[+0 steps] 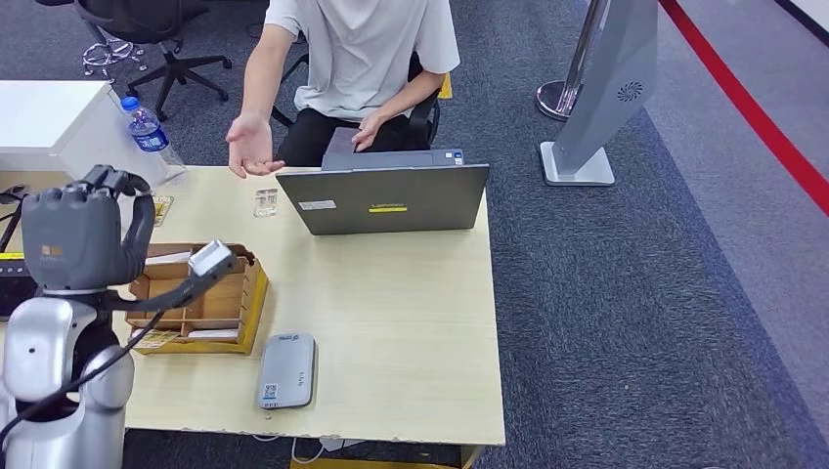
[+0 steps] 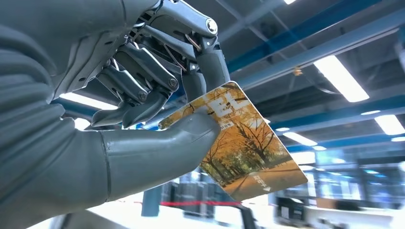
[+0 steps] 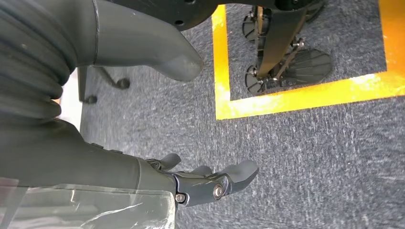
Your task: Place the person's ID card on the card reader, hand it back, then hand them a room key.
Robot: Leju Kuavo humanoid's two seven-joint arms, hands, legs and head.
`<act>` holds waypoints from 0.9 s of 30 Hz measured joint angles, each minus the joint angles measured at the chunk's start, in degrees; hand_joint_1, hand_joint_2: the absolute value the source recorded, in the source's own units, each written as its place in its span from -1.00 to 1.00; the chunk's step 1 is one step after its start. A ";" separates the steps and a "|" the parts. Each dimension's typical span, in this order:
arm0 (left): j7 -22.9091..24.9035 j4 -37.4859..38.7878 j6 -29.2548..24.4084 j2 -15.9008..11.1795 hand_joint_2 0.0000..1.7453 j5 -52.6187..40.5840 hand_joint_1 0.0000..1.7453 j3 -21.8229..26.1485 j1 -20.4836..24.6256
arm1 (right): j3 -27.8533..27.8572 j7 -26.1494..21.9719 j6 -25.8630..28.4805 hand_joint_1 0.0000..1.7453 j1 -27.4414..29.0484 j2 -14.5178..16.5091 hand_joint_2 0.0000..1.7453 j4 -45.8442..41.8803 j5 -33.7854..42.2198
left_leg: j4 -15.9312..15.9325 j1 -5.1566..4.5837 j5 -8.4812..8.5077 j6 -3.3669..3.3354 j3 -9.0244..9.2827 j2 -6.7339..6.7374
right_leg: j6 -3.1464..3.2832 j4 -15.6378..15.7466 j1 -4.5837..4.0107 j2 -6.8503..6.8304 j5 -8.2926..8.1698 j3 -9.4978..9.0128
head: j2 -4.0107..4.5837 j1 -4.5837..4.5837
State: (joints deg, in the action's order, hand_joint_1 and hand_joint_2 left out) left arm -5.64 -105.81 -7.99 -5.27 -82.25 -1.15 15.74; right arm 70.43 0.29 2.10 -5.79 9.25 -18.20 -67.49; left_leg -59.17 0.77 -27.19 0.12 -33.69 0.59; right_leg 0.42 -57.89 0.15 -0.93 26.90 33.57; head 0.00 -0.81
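My left hand (image 2: 143, 114) pinches a card (image 2: 239, 143) between thumb and fingers; I judge it the room key. The person's open palm (image 1: 251, 147) waits ahead. My right hand (image 3: 200, 179) hangs slack, holding nothing.

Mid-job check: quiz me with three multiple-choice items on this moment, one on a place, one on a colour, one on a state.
1. Where does the grey rectangular card reader lie?
A. near the table's front edge
B. on the laptop
C. in the wooden box

2. What colour dominates the tree picture on the plastic card?
A. blue
B. orange
C. purple

3. What is the left hand doing?
A. pinching the card
B. hanging empty
C. pressing the reader

Answers: 1 A, it lies flat by the near edge beside the wooden compartment box. 2 B, autumn foliage covers it. 3 A, thumb and fingers clamp the card.
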 joint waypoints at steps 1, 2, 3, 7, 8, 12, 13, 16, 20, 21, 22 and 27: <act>0.46 3.13 0.20 0.05 1.00 -1.18 1.00 0.17 3.18 | -0.34 -0.13 -0.13 -1.00 -0.06 -0.01 1.00 0.04 -0.44 | 0.00 0.00 0.03 0.02 0.00 0.01 | 0.01 -0.01 0.00 0.01 -0.04 0.01 | 0.00 0.01; 0.86 6.39 0.27 0.16 1.00 -2.16 1.00 0.38 6.27 | -0.68 -0.26 -0.22 -1.00 -0.11 -0.02 1.00 0.10 -0.76 | 0.00 0.00 0.06 0.03 0.00 0.01 | 0.01 -0.01 0.00 0.03 -0.08 0.01 | 0.00 0.01; 1.15 9.54 0.22 0.38 1.00 -2.89 1.00 0.57 9.10 | -1.00 -0.39 -0.29 -1.00 -0.15 -0.03 1.00 0.17 -1.03 | -0.01 0.00 0.08 0.05 0.00 0.02 | 0.01 -0.02 0.00 0.05 -0.11 0.02 | 0.00 0.02; 1.91 19.92 0.18 2.05 1.00 -4.28 0.50 1.15 17.63 | -1.81 -0.70 -0.40 -1.00 -0.20 -0.08 1.00 0.45 -1.77 | -0.03 -0.01 0.14 0.05 -0.02 0.04 | -0.01 -0.02 0.01 0.09 -0.16 0.02 | 0.00 0.01; 2.03 21.71 0.19 2.60 1.00 -4.31 0.00 1.23 19.07 | -2.00 -0.72 -0.42 -1.00 -0.21 -0.08 1.00 0.50 -1.84 | -0.04 -0.01 0.14 0.05 -0.04 0.04 | -0.01 -0.02 0.01 0.10 -0.16 0.03 | 0.00 0.02; 2.40 26.45 0.30 4.63 1.00 -4.28 -1.00 1.31 22.87 | -2.47 -0.55 -0.47 -1.00 -0.22 -0.09 1.00 0.71 -1.85 | -0.05 -0.03 0.08 -0.01 -0.08 0.05 | -0.02 0.00 0.02 0.10 -0.15 0.06 | 0.00 0.03; 2.44 27.21 0.41 5.08 1.00 -4.17 -1.00 1.31 23.48 | -2.49 -0.47 -0.47 -1.00 -0.22 -0.09 1.00 0.76 -1.84 | -0.05 -0.03 0.06 -0.02 -0.09 0.05 | -0.03 0.00 0.02 0.10 -0.14 0.07 | 0.00 0.03; 2.23 28.32 0.72 6.08 1.00 -3.33 -1.00 1.31 24.37 | -2.51 -0.31 -0.48 -1.00 -0.21 -0.10 1.00 0.87 -1.73 | -0.04 -0.03 0.03 -0.02 -0.10 0.12 | -0.02 0.00 0.02 0.15 -0.14 0.09 | 0.00 0.03; 0.94 28.05 0.77 6.61 1.00 -0.81 -1.00 1.33 24.04 | -2.50 -0.29 -0.48 -1.00 -0.20 -0.16 1.00 1.00 -1.44 | -0.03 -0.02 0.02 -0.01 -0.11 0.14 | -0.02 -0.01 0.02 0.17 -0.13 0.10 | 0.00 0.03; 0.54 27.53 0.79 6.63 1.00 0.06 -1.00 1.40 23.68 | -2.50 -0.29 -0.48 -1.00 -0.19 -0.17 1.00 1.02 -1.33 | -0.03 -0.02 0.02 -0.01 -0.11 0.15 | -0.02 -0.01 0.02 0.18 -0.13 0.10 | 0.00 0.03; 0.10 26.78 0.80 6.62 1.00 0.99 -1.00 1.51 23.19 | -2.50 -0.29 -0.47 -1.00 -0.17 -0.19 1.00 1.03 -1.15 | -0.02 -0.02 0.02 0.00 -0.11 0.16 | -0.02 -0.02 0.01 0.19 -0.13 0.10 | 0.00 0.03; -1.27 20.84 1.28 4.81 1.00 7.17 -1.00 4.26 20.24 | -2.48 -0.35 -0.31 -1.00 -0.07 -0.25 1.00 1.04 -0.44 | 0.03 -0.01 0.01 0.00 -0.12 0.27 | 0.00 -0.04 0.01 0.30 -0.11 0.12 | 0.00 0.06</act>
State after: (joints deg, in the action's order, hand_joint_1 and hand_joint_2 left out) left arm -6.91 -84.97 -6.71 -0.46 -75.08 3.11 35.98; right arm 67.95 -0.07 1.79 -5.86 8.99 -17.16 -67.94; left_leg -59.14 0.76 -27.18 0.13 -33.81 0.86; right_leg 0.42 -57.93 0.16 -0.63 26.79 33.69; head 0.00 -0.76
